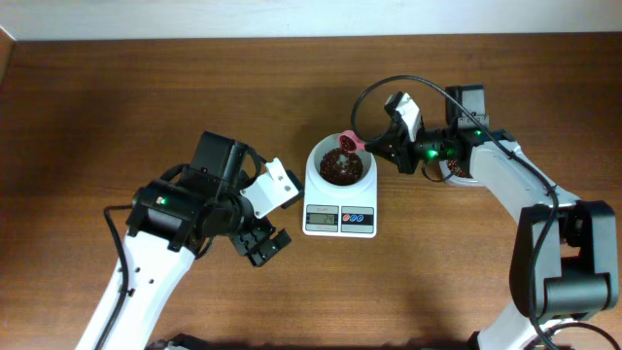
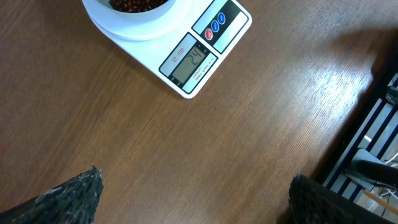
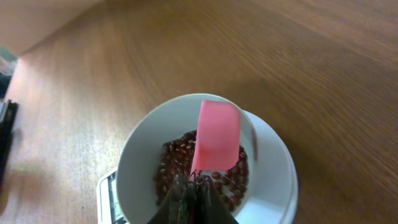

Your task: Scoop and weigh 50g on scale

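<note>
Overhead, scale [image 1: 339, 216] on brown wood-grain table [image 1: 117, 97], pale strip [image 1: 292, 15], perhaps wall

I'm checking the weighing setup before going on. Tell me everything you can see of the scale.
The scale is a white, plastic-looking rounded square lying flat on the wooden table. Its grey display reads 24, beside one red and two blue buttons. A round white bowl sits on it holding red-brown beans. A pink scoop, held by the right gripper, hangs over the bowl.
</note>
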You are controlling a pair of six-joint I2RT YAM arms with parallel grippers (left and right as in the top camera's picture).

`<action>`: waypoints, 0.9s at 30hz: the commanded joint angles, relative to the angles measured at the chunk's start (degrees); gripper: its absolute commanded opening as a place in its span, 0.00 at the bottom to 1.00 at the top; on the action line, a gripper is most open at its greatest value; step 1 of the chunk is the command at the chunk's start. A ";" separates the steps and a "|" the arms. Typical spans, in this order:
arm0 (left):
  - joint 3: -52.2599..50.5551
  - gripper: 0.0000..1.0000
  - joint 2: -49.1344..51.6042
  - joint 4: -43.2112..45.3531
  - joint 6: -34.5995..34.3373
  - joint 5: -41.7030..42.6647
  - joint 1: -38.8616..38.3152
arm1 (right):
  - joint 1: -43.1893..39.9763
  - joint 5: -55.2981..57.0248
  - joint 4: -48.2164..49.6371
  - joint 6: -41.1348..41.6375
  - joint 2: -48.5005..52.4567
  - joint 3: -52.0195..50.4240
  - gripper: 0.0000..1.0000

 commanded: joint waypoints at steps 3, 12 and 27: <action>-0.17 0.99 -0.37 0.09 0.92 0.61 0.20 | 0.31 0.72 0.17 -4.63 0.46 0.17 0.04; -0.17 0.99 -0.39 0.09 0.92 0.61 0.20 | 0.20 -7.48 -2.01 -2.73 -1.81 0.17 0.04; -0.17 0.99 -0.39 0.09 0.92 0.61 0.20 | 4.87 13.99 -7.63 -2.71 -10.95 1.42 0.04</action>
